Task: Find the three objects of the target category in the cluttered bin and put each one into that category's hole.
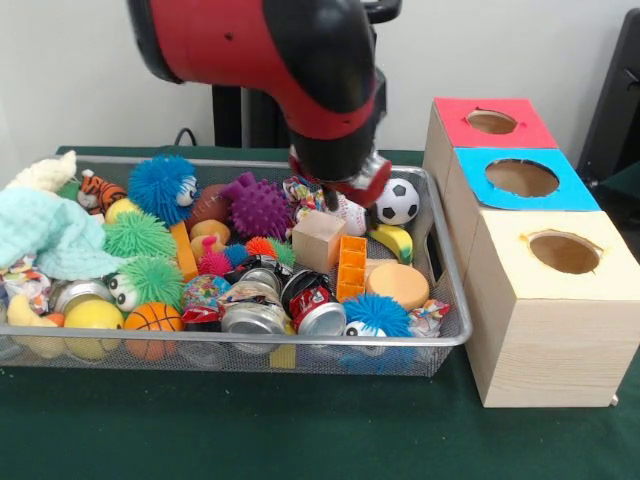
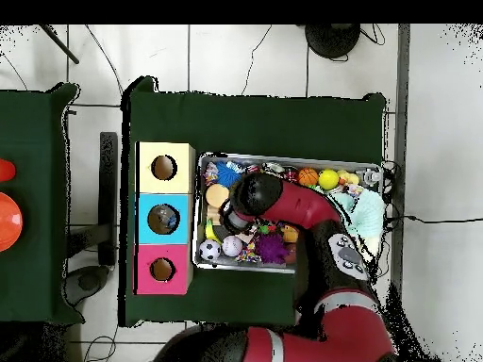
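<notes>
The wire-mesh bin (image 1: pixel 250 340) is full of mixed toys. My gripper (image 1: pixel 336 196) hangs low over the bin's right half, just above a white baseball (image 1: pixel 352 214) and a wooden cube (image 1: pixel 318 240). It is open. A soccer ball (image 1: pixel 397 200), a banana (image 1: pixel 396 240), crushed cans (image 1: pixel 318 305) and spiky balls (image 1: pixel 258 205) lie around it. In the overhead view the gripper (image 2: pixel 229 219) is over the bin's (image 2: pixel 245 268) end nearest the boxes.
Three wooden boxes with holes stand right of the bin: red top (image 1: pixel 490 122), blue top (image 1: pixel 520 178), cream top (image 1: pixel 563 252). A mint cloth (image 1: pixel 45 240) fills the bin's left end. Overhead, the boxes (image 2: pixel 163 219) stand left of the bin.
</notes>
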Tool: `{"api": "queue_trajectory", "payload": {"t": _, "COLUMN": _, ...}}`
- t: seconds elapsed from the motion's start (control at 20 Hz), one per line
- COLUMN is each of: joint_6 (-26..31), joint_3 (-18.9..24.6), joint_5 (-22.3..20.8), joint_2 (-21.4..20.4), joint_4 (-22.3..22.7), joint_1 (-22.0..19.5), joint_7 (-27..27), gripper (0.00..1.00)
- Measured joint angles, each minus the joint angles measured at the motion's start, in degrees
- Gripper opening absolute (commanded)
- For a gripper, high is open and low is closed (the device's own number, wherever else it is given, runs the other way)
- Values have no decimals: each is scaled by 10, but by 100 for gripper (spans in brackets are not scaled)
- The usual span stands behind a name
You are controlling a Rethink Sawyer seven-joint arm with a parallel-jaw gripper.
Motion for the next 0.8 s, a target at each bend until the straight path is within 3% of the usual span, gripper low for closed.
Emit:
{"api": "queue_trajectory", "payload": {"t": 0.35, "joint_6": -45, "joint_3": -1, "joint_5": 0, "joint_2": 34, "joint_4": 0, "joint_1": 28, "joint_7": 0, "gripper": 100}}
{"api": "queue_trajectory", "payload": {"t": 0.8, "joint_6": -60, "joint_3": -10, "joint_5": 0, "joint_2": 74, "joint_4": -5, "joint_1": 50, "joint_7": 0, "gripper": 100}}
